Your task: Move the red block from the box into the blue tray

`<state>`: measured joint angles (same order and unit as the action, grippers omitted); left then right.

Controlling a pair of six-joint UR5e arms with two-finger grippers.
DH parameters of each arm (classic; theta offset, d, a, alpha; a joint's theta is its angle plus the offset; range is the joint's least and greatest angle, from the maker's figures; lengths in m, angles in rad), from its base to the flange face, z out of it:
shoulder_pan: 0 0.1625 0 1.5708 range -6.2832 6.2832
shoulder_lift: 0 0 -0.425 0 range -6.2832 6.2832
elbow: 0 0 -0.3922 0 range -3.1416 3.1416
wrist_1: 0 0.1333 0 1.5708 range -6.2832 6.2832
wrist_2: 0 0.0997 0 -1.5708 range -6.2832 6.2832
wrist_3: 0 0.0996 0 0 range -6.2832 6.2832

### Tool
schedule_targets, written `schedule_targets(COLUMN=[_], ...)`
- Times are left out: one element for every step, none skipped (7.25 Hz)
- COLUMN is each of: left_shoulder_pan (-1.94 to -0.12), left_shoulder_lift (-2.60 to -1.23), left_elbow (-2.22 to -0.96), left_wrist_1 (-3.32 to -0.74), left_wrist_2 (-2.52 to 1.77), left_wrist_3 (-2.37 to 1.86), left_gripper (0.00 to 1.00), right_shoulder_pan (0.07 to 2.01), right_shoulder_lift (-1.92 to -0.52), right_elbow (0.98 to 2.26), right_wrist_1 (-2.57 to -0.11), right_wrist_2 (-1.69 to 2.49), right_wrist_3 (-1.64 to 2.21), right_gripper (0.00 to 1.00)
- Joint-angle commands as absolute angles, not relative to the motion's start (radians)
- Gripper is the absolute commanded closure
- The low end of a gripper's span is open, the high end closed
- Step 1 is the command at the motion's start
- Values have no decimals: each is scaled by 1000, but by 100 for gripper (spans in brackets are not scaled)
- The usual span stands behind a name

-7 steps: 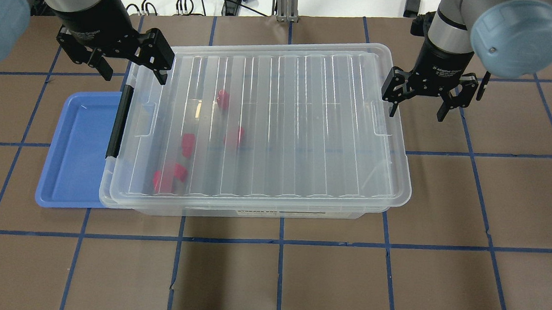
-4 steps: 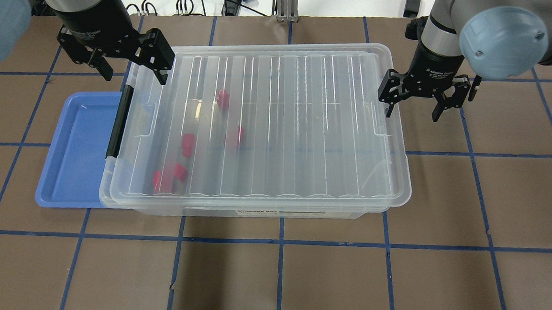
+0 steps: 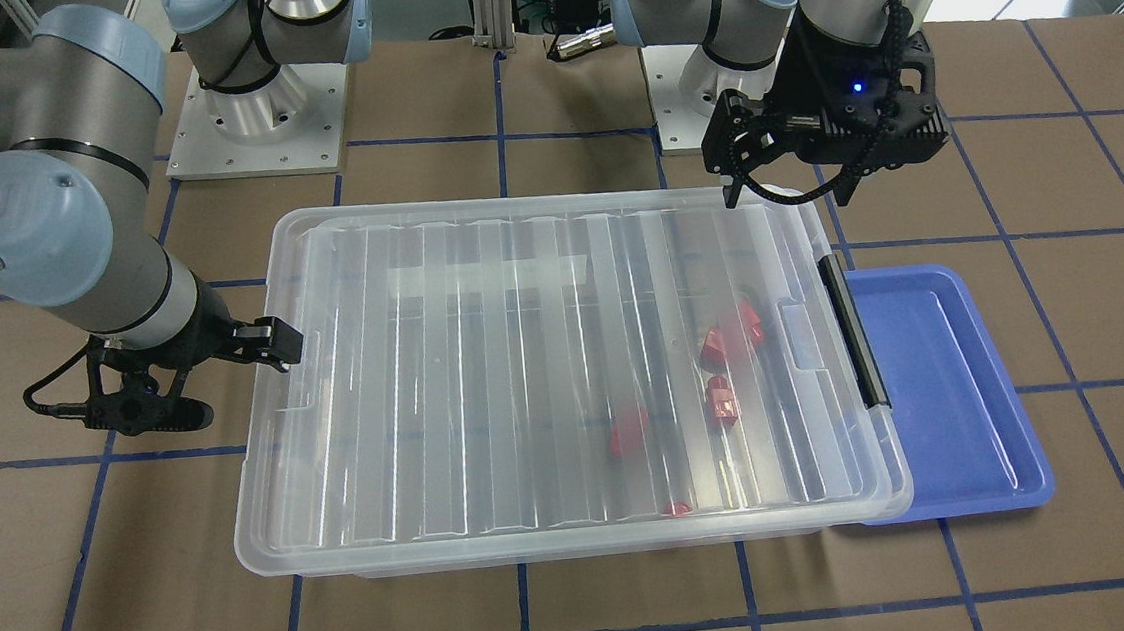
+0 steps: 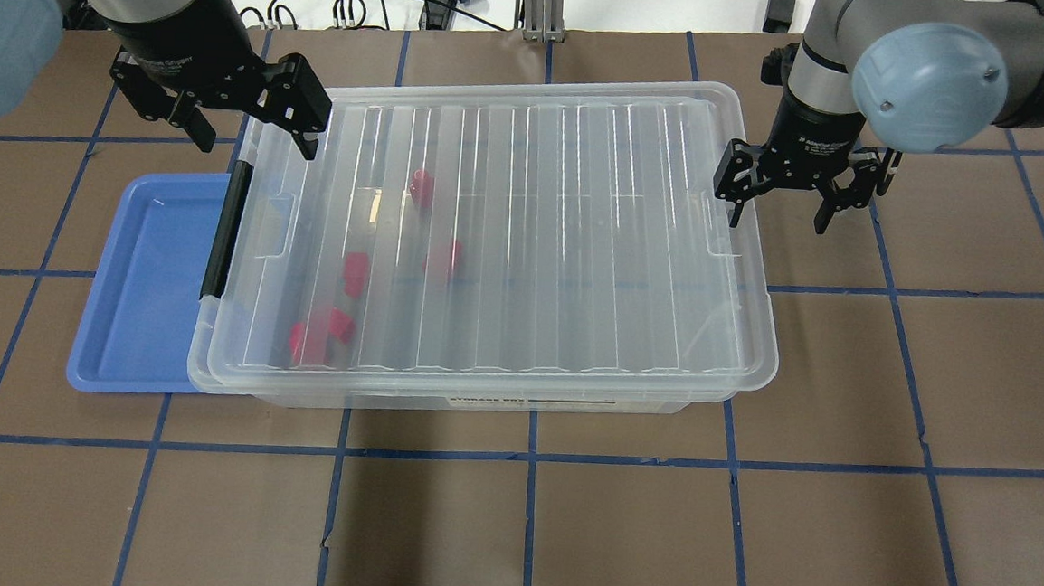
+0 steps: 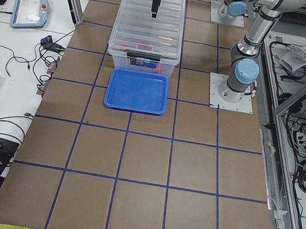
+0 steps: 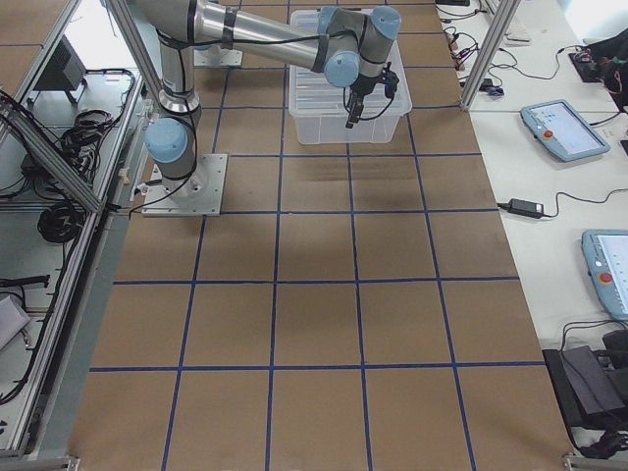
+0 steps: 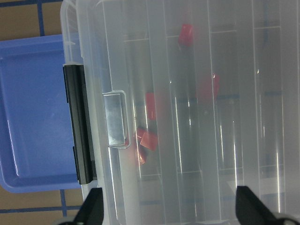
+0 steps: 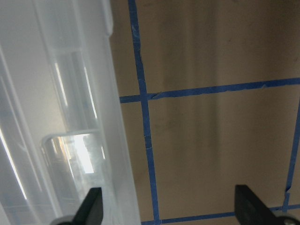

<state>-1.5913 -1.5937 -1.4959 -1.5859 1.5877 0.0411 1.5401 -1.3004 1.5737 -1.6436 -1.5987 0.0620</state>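
My left gripper point(image 4: 255, 143) hung spread over the box point(image 4: 479, 405), far-left corner; my right gripper point(image 4: 777, 220), spread too, was at its far-right edge. Red blocks point(image 4: 355, 274) sat inside, left half, lid point(image 4: 579, 242) on. Tray point(image 4: 146, 288) lay against its left end.

The box point(image 4: 389, 395) is a large clear bin standing flat on the table, with its ribbed clear lid point(image 4: 580, 233) lying on top and a black latch bar point(image 4: 224, 229) on one short end. Several small red blocks point(image 4: 356, 272) show through the lid, scattered over the floor in the half nearer the latch, two of them bunched together. The blue tray point(image 4: 146, 288), shallow with a raised rim, lies flat just beside that latch end, its long side running along it
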Motion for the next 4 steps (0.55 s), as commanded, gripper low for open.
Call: schedule_targets(left_shoulder_pan=[-1591,-1591,-1589,-1589], left_shoulder_lift=[-1594,-1592,-1592,-1594], left_elbow=[-1497,-1496,-1496,-1496], left_wrist_1=[-1586,-1586,-1585,-1585], left_wrist_2=[1588,1588,1588,1588], left_wrist_3=[40,40,40,40], left_gripper=[0,0,0,0], right_shoulder_pan=[1537,1536,1532,1525], right_shoulder_lift=[-1287,-1285,-1285,-1285], right_elbow=[1572,1574,1572,1572], right_wrist_1=[-1644,-1644,-1644,-1646], right_wrist_2=[-1665,-1675,-1686,-1744], right_wrist_3=[48,48,48,43], right_gripper=[0,0,0,0])
